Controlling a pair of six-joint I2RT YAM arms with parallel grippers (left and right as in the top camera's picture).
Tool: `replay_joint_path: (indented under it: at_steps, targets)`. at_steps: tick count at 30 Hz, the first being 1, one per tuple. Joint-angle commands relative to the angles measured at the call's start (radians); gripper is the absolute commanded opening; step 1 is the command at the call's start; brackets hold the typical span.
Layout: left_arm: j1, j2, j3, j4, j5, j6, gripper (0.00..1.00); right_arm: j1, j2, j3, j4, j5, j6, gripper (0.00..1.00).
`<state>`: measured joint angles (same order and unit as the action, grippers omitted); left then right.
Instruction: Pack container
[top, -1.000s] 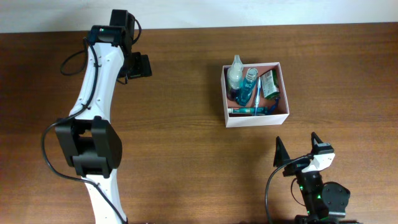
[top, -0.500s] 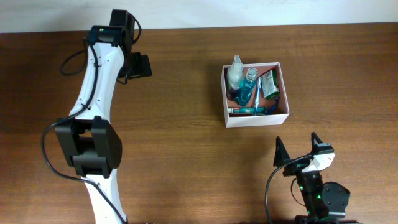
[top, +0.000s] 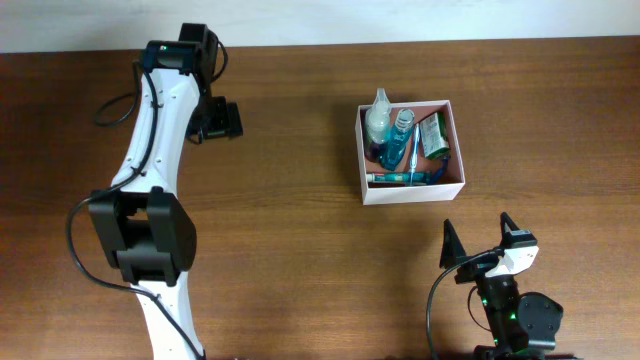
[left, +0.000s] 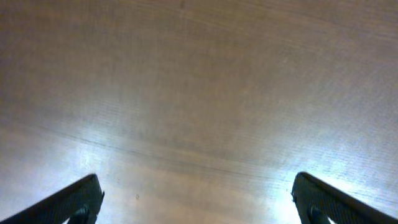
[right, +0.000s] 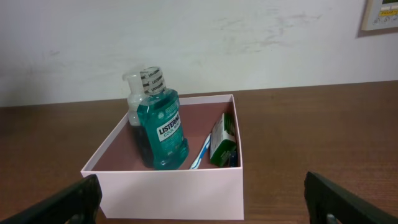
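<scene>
White-walled container (top: 410, 192) lies just ahead of the parted right gripper (top: 476, 223).

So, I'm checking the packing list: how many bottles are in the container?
2. The teal mouthwash bottle stands upright in the container. The clear bottle stands just behind it as the right wrist camera sees them. Another bottle could lie hidden under the other items.

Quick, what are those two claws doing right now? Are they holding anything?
Left gripper: open, holding nothing.
Right gripper: open, holding nothing.
</scene>
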<state>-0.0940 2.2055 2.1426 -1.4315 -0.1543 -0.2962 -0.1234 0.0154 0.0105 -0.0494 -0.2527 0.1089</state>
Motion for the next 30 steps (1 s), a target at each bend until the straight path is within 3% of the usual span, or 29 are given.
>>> replay_joint_path:
  at_steps: [1, 10, 15, 30]
  targets:
    - [0.003, -0.010, -0.003, -0.039, 0.000, 0.032, 0.99, 0.005, -0.011, -0.005, -0.006, -0.002, 0.003, 0.99]
    - [-0.058, -0.072, -0.003, 0.200, 0.000, 0.383, 0.99, 0.005, -0.011, -0.005, -0.006, -0.002, 0.003, 0.99]
    - [-0.068, -0.142, -0.003, 0.338, 0.000, 0.400, 0.99, 0.005, -0.011, -0.005, -0.006, -0.002, 0.003, 0.99]
    - [-0.067, -0.353, -0.003, 0.348, -0.024, 0.448, 1.00, 0.005, -0.011, -0.005, -0.006, -0.002, 0.003, 0.99]
